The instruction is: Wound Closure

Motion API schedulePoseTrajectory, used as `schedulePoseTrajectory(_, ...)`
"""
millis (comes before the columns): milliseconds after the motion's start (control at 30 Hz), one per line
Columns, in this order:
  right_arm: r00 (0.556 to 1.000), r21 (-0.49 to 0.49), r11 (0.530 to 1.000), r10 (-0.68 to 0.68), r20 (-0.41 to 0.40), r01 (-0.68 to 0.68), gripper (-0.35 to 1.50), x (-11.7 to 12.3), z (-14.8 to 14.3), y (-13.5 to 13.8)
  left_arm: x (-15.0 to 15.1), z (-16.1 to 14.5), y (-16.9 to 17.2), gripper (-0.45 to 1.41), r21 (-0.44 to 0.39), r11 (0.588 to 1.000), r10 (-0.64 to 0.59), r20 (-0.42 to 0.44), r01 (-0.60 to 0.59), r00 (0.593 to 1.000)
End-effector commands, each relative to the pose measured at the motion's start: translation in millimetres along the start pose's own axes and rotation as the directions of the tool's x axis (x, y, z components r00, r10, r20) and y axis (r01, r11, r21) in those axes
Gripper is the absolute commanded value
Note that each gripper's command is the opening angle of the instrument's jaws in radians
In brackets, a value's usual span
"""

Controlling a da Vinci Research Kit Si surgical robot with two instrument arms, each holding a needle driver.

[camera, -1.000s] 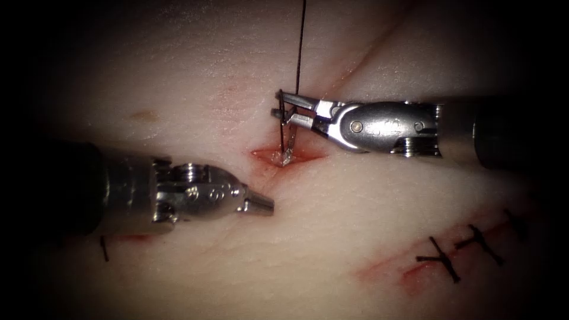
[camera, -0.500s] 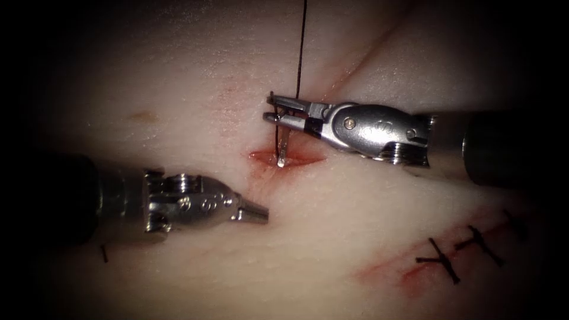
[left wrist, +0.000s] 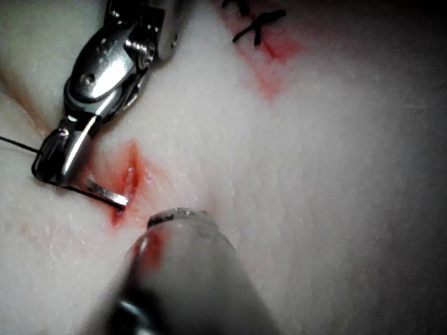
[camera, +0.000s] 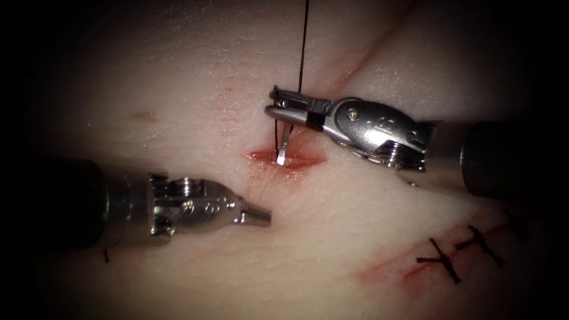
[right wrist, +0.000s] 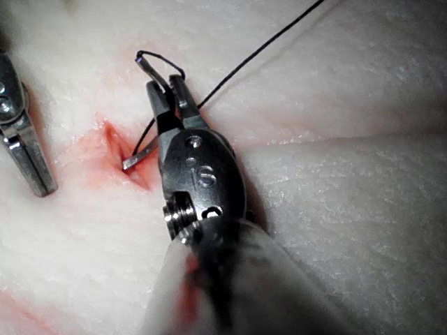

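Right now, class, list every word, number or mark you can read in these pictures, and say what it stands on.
No text can be read with certainty.
Right hand, shut on the needle: engraved marks on its metal body, which look like "IS".
Left hand, holding nothing: similar marks, unreadable.
Tissue, thread: no writing.

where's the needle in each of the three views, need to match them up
endoscope view: the needle hangs from the right tool, its end at the cut.
left wrist view: the needle runs from the right tool to the cut.
right wrist view: the needle lies beside the right tool, its end at the cut.
shared landmark: the red cut.
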Motion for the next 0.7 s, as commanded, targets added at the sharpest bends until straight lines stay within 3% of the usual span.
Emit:
schedulePoseTrajectory(33, 1.0, 0.005, 1.0, 0.02, 0.004, -0.02, -0.35, -0.5, 0.6, -0.3, -0.1, 0.9, 0.2, -0.13, -0.003, 1.0, -0.001, 0.0, 0.001, 1.0)
schedulePoseTrajectory(200, 0.999, 0.033, 0.999, 0.013, 0.049, -0.015, -0.35, -0.5, 0.1, -0.2, -0.3, 0.7, 0.3, -0.13, -0.003, 1.0, 0.001, -0.003, -0.001, 1.0)
schedulePoseTrajectory(533, 0.998, 0.029, 0.998, 0.046, 0.039, -0.047, -0.35, -0.4, 0.3, -0.1, -0.2, 1.4, 0.2, -0.15, 0.005, 1.0, -0.007, -0.001, 0.007, 1.0)
schedulePoseTrajectory(700, 0.986, 0.047, 0.986, 0.16, 0.042, -0.162, -0.35, -0.3, 0.4, 0.4, -0.4, 1.6, 0.2, -0.15, 0.006, 1.0, -0.005, 0.0, 0.005, 1.0)
